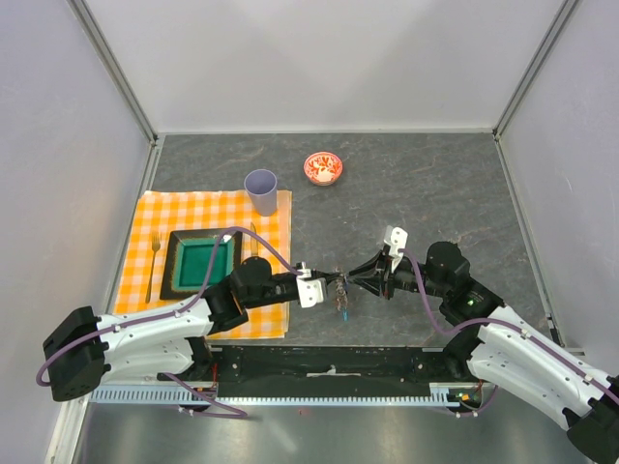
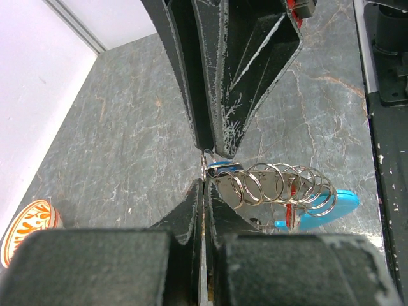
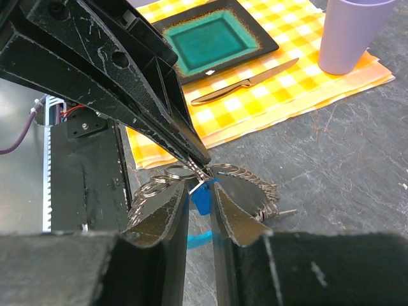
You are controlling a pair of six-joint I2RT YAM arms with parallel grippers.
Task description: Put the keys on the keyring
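- Meeting tip to tip above the grey table (image 1: pixel 435 193), left gripper (image 1: pixel 332 281) and right gripper (image 1: pixel 354 278) face each other just right of the checked cloth (image 1: pixel 164 208).
- Left gripper: clenched, its fingertips pinching a wire loop of the keyring (image 2: pixel 274 186), which is lifted off the table and fans out to one side of the tips.
- Right gripper (image 3: pixel 201 191): jaws narrowly apart on either side of the blue key (image 3: pixel 201 196); whether they actually press on it cannot be told.
- Keyring: a coil of thin metal rings hanging between the two grippers, with the blue fob (image 2: pixel 325 209) below it.
- Keys (image 1: pixel 342 305): bunched under the grippers in the top view; a red part shows among the rings in the left wrist view.
- Cloth: bears a green plate (image 1: pixel 201 263), a fork (image 1: pixel 153 261) to its left and a knife (image 3: pixel 245 76) on the plate's other side.
- Cup (image 1: pixel 261 190): upright at the far right corner of the cloth.
- Bowl (image 1: pixel 322 167): red and white, on the table beyond the cup, well apart from the grippers.
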